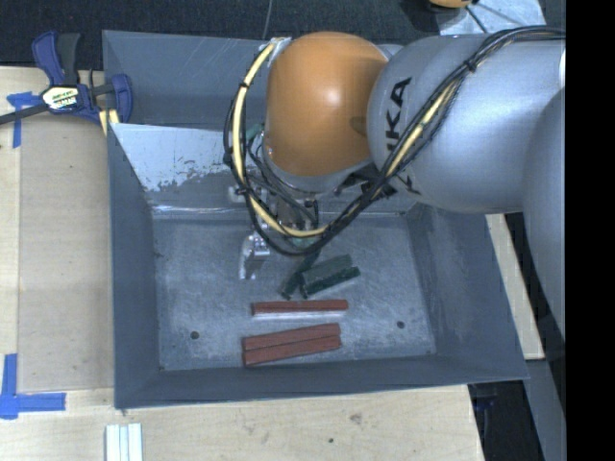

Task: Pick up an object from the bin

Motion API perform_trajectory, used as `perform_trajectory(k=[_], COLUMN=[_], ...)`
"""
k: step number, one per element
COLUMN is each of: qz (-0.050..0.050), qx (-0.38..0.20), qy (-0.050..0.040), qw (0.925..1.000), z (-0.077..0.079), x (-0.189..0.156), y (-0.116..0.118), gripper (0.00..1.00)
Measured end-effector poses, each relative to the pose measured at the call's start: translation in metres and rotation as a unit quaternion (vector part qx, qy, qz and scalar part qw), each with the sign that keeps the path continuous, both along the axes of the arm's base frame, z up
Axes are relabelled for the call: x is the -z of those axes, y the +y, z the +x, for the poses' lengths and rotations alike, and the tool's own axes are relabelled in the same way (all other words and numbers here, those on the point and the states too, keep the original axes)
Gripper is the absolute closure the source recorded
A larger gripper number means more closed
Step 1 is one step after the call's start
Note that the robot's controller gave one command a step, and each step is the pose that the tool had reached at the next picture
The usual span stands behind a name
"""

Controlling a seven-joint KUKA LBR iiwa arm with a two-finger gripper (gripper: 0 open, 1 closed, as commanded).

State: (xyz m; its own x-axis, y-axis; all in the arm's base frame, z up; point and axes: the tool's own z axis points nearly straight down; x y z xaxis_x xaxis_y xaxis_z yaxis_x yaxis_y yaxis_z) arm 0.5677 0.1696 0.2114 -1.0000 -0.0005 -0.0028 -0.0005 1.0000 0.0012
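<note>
Camera view: end effector [254, 254] partly hidden

your arm [480, 123] is a thick, rounded silver-grey casing with black block letters [389, 123] printed up its side. at the wrist you have a smooth, glossy orange dome cover [322, 99]. yellow and black cables [252, 113] loop round the dome's rim and hang in a tangled bundle beneath it, and more of them run back along the silver casing. under the dome, your gripper [255, 254] is a small pale metal piece.
</note>
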Motion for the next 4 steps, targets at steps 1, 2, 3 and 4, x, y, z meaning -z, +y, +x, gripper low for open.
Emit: perform_trajectory(k=[1, 2, 3, 4], qz=[0.001, -0.001, 0.0, 0.0], qx=[-0.04, -0.125, -0.175, -0.248], qy=[-0.0023, -0.0024, 0.002, -0.0133], qw=[0.9992, 0.9921, 0.9846, 0.9687], z=[-0.019, -0.013, -0.042, -0.04], x=[0.035, 0.094, 0.12, 0.133], y=[-0.029, -0.045, -0.072, -0.084], gripper=[0.0, 0.0, 0.0, 1.0])
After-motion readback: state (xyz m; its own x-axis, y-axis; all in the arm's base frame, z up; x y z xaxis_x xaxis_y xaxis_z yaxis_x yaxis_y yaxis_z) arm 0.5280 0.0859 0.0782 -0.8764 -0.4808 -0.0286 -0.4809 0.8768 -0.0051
